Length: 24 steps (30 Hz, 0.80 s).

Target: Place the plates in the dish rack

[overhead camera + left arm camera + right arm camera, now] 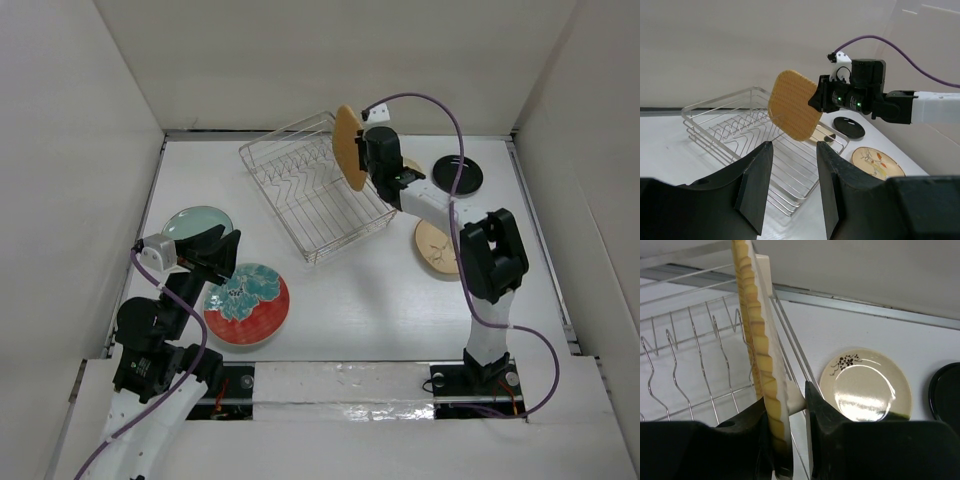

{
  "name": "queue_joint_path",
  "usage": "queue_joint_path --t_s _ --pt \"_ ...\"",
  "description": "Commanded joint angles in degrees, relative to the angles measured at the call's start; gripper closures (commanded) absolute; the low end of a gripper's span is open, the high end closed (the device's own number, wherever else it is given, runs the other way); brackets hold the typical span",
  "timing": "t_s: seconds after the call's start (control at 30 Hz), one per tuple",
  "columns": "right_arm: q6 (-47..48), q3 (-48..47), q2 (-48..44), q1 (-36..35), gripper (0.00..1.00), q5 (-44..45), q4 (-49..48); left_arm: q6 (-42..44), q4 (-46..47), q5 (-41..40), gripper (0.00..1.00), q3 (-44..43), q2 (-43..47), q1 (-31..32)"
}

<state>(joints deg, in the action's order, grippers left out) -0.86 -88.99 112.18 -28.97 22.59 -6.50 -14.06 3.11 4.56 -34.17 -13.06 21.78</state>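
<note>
My right gripper (360, 158) is shut on the rounded-square wooden plate (347, 148) and holds it on edge above the right end of the silver wire dish rack (312, 188). In the right wrist view the plate's edge (756, 340) stands between my fingers, over the rack's prongs (690, 347). The rack holds no plates. My left gripper (216, 254) is open and empty, between the pale teal plate (194, 221) and the red plate with teal flowers (247, 303). The left wrist view shows the wooden plate (794, 105) over the rack (740, 132).
The small black plate (457, 176) lies at the back right. The beige speckled plate (436, 248) lies beside the right arm. The small cream plate (866, 385) lies just right of the rack, mostly hidden in the top view. White walls enclose the table.
</note>
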Motion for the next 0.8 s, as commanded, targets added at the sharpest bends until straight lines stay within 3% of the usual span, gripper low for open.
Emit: queue_joint_path --t_s 0.0,0.13,0.63,0.77 --pt "0.2 -4.1 0.3 -0.4 1.00 3.9 -14.8 -0.2 2.1 1.1 0.63 -0.1 -0.7 0.3" --pt "2.6 -6.2 3.0 -0.4 1.00 4.8 -18.4 -0.2 2.1 1.2 0.63 -0.1 -0.9 0.3" --pt "1.6 -16.2 13.0 -0.4 1.00 -0.5 -10.4 0.0 2.0 0.8 0.63 -0.1 -0.8 0.3" --pt "-1.1 -12.9 8.5 0.1 0.75 -0.5 -10.8 0.1 2.1 0.8 0.63 -0.1 -0.8 0.3"
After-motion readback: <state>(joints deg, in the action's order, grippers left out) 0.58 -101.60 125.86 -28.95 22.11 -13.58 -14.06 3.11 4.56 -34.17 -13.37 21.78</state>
